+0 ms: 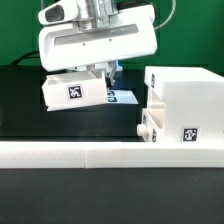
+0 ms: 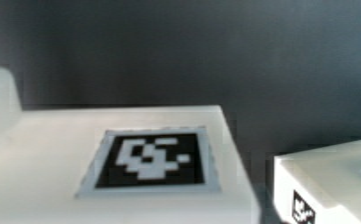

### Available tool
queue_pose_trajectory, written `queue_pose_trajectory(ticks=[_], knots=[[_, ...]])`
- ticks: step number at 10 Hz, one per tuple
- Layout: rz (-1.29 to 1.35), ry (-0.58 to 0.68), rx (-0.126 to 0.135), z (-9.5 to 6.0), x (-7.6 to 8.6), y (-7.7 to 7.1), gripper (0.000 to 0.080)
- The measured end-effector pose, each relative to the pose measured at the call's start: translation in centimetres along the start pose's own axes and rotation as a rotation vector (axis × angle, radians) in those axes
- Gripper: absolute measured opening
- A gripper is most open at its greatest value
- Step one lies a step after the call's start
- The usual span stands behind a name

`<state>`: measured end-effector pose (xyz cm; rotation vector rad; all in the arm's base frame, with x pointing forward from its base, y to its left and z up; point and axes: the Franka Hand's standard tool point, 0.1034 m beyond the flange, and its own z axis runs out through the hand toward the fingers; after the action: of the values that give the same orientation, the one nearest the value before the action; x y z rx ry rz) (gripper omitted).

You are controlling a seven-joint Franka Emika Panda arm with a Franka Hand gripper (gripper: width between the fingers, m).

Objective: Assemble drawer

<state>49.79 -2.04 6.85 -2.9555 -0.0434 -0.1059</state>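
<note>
The drawer's large white housing (image 1: 185, 105) stands at the exterior view's right, with a tag on its front. A small knobbed tray (image 1: 150, 128) sits at its lower front corner. A second small white tray (image 1: 72, 90) with a tag hangs from my gripper left of centre, slightly tilted. My gripper (image 1: 106, 78) reaches down onto that tray's right-hand wall, and its fingers look closed on the wall. In the wrist view the tray's tagged face (image 2: 150, 158) fills the middle, with another tagged white part (image 2: 328, 185) beside it. My fingers do not show there.
A long low white L-shaped wall (image 1: 100, 152) runs across the front. A flat tagged marker board (image 1: 122, 97) lies between the tray and the housing. The table (image 1: 20, 110) is black, with a green backdrop behind.
</note>
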Motion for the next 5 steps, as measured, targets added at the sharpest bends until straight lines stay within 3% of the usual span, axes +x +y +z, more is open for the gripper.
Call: queue_pose_trajectory(ticks=[3,5], knots=[[-0.447,-0.011,-0.038,-0.3,1.7,1.1,0.0044],[-0.596,-0.019,-0.046,-0.2,1.8,1.1,0.0044]])
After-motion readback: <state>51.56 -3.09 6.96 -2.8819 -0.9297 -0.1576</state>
